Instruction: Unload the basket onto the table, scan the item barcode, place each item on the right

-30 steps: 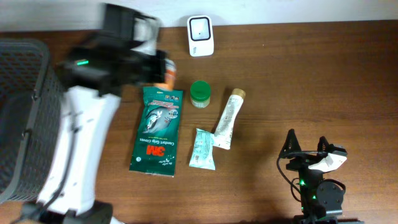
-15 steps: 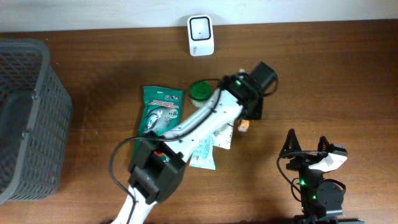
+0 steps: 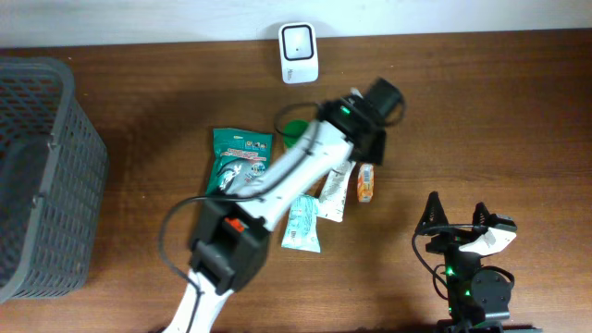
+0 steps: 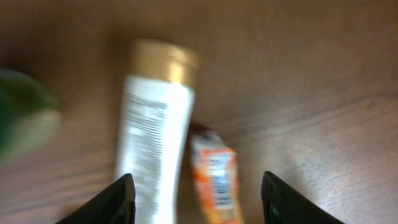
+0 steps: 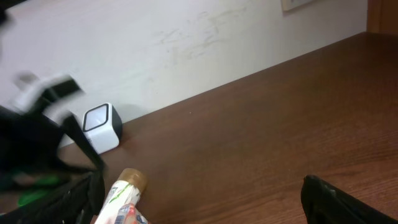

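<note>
Left gripper (image 4: pixel 198 177): jaws stood apart, holding nothing; the two dark fingers (image 4: pixel 122 200) showed at the lower edge of the left wrist view, one on each side of the orange packet.
Orange packet (image 3: pixel 366 182): lay flat on the table (image 3: pixel 481 111) just right of centre in the overhead view, free of the fingers, its print too blurred to read.
White tube (image 3: pixel 338 188): lay just left of the orange packet, gold cap toward the top of the frame; whether the two touched could not be told.
Left arm (image 3: pixel 277 185): reached from the lower left of the overhead view up to the centre, crossing over the green pack and the small teal pack.
Scanner (image 3: pixel 299 53): white, stood at the top centre of the overhead view by the wall, well apart from the orange packet.
Green jar (image 3: pixel 293 135): partly hidden behind the left arm, above and left of the white tube.
Green pack (image 3: pixel 234 162): lay left of centre, its lower part covered by the arm.
Small teal pack (image 3: pixel 302 223): lay below the white tube.
Basket (image 3: pixel 42 176): dark mesh, at the left edge.
Right gripper (image 3: pixel 456 205): in the lower right corner, jaws spread wide, holding nothing.
</note>
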Controlling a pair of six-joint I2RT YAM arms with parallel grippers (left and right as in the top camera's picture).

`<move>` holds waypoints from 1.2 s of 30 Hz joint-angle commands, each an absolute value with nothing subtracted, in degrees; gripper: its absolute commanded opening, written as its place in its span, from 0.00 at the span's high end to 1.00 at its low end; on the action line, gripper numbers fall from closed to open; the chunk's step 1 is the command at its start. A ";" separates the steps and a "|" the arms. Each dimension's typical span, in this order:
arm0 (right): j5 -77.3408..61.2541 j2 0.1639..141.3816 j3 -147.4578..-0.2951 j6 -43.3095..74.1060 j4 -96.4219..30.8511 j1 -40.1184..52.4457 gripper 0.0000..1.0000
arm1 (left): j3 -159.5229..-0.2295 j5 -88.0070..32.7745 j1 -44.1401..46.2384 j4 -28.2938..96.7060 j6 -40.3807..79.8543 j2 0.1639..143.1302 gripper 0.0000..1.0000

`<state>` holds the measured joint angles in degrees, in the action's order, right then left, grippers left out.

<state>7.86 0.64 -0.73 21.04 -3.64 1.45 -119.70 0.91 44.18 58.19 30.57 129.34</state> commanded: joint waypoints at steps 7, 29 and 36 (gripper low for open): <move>7.97 0.36 -0.32 21.32 -3.92 1.21 0.02 | -123.42 1.23 7.79 70.06 -2.28 105.01 0.00; 7.99 0.36 -0.32 21.32 -3.92 1.21 0.02 | -123.42 -4.73 -7.31 72.79 -12.32 105.03 0.01; 7.99 0.36 -0.32 21.32 -3.92 1.21 0.02 | -123.42 -4.73 -7.31 72.79 -12.32 105.03 0.01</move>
